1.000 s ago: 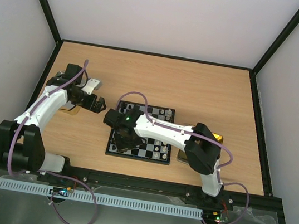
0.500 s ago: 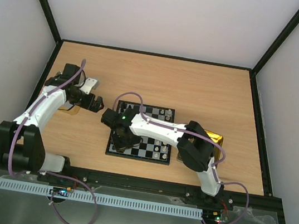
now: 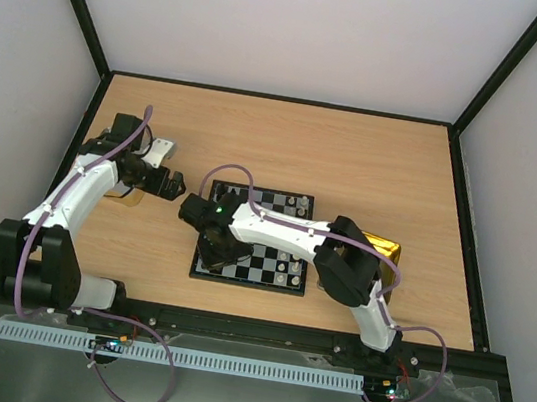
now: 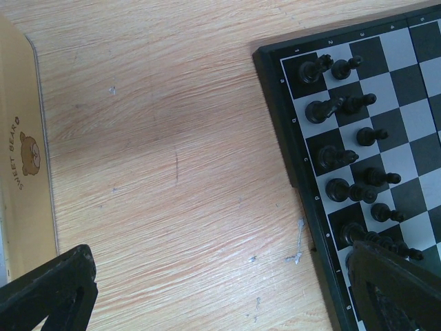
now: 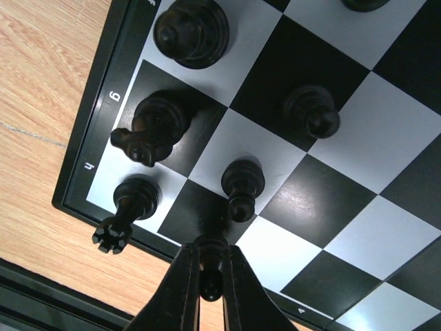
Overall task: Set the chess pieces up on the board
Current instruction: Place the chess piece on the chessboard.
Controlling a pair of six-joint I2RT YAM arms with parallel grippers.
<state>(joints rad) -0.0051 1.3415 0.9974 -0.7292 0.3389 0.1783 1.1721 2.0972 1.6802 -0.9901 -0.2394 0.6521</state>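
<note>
The board (image 3: 274, 263) lies at mid-table. Black chess pieces (image 4: 337, 158) stand in two rows along its left edge, and white ones (image 3: 298, 206) along its right side. My right gripper (image 5: 210, 289) is shut on a black pawn (image 5: 210, 256) at the board's near-left corner, over a black square beside a rook (image 5: 127, 207) and another pawn (image 5: 242, 186). I cannot tell if the pawn's base touches the square. My left gripper (image 4: 220, 303) is open and empty over bare wood left of the board (image 4: 303, 186); its fingertips (image 4: 48, 289) show at the bottom corners.
A gold tin (image 4: 24, 172) lies left of my left gripper (image 3: 171, 187), seen also in the top view (image 3: 128, 196). A second gold tin (image 3: 385, 249) sits right of the board, partly under my right arm. Black frame bars edge the table.
My right gripper has moved a little left and toward the board's near-left corner with the pawn. My left gripper has drifted slightly away from the board's side.
</note>
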